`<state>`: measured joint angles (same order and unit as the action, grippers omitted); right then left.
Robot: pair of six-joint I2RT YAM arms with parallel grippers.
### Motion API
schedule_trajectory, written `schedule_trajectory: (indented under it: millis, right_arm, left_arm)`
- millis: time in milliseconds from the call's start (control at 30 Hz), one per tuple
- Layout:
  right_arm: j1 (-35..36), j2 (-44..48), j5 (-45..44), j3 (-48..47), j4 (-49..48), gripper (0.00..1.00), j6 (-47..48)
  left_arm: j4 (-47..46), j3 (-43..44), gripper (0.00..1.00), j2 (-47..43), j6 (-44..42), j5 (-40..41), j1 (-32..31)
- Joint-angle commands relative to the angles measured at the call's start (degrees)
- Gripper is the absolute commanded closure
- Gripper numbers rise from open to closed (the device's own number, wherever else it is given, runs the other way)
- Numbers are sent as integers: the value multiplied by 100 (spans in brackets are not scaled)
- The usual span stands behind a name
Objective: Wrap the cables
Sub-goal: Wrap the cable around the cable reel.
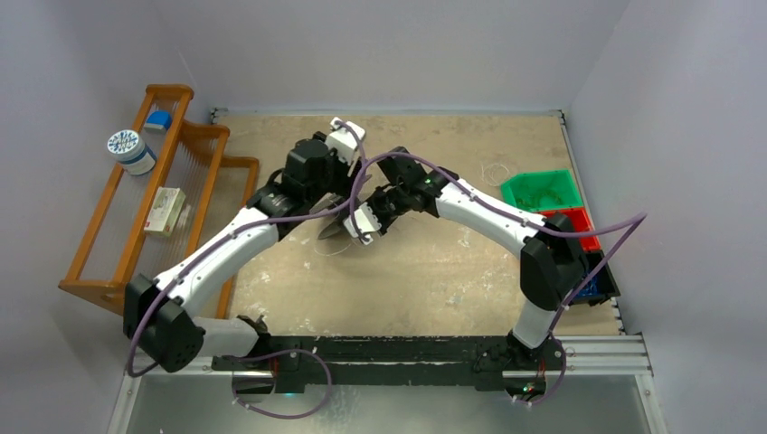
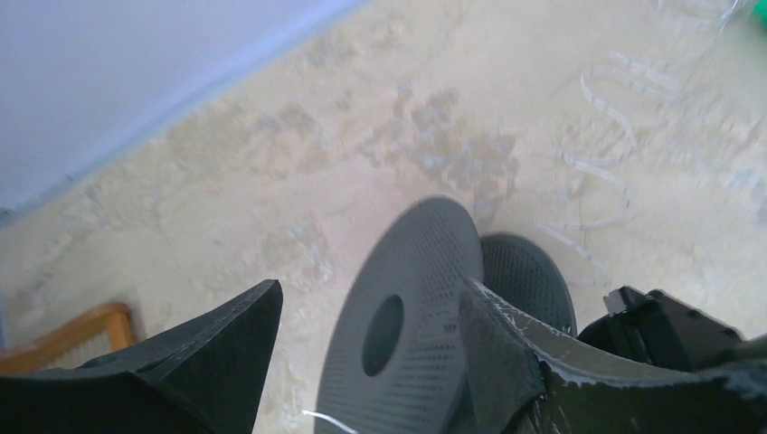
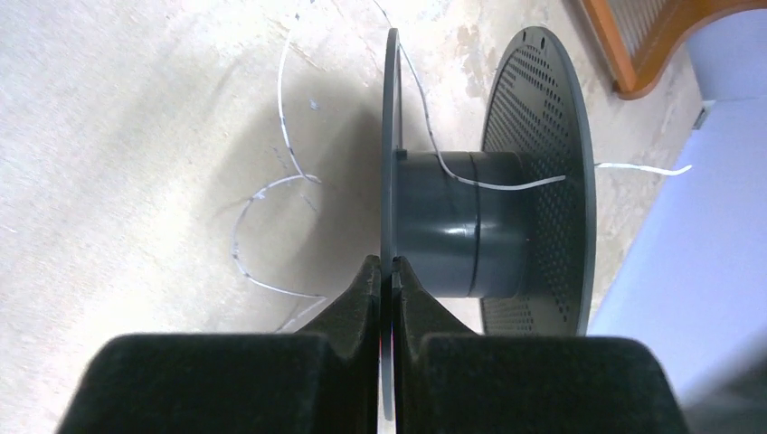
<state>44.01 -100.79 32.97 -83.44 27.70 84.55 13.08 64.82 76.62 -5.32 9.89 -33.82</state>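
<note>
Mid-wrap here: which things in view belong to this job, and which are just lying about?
Job: spool, clamped by its flange in the right gripper; thin whitish cable trailing over its hub; left gripper, open beside it.
Lying about: wooden rack with tub and box; green bin; red bin.

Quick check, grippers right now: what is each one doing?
Left gripper: open, fingers spread wide beside the spool.
Right gripper: shut on the spool's thin flange.

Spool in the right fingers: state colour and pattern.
Dark grey plastic spool, flanges dotted with small holes; clearest in right wrist view.
</note>
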Motion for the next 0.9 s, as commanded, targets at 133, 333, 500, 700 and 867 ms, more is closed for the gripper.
schedule_trajectory:
  millis: [133, 333, 500, 700, 867]
  right_arm:
    - [-158, 201, 610, 208, -410, 100, -1443]
    - [-530, -3, 1674, -256, -168, 100, -2043]
    - [-690, -45, 2122, -409, 94, 100, -1974]
    - [-689, 14, 2010, -291, 122, 100, -1857]
    - [-686, 16, 1870, -201, 125, 100, -1750]
  left_arm:
    - [-434, -205, 35, -1146, -584, -471, 73]
    - [-259, -724, 41, -1428, -1328, -1495, 76]
    - [-508, -1011, 41, -1409, -1753, -1681, 81]
    - [-504, -1009, 41, -1269, -2114, -1991, 137]
    - [-393, -815, 41, -1099, -2193, -2446, 540]
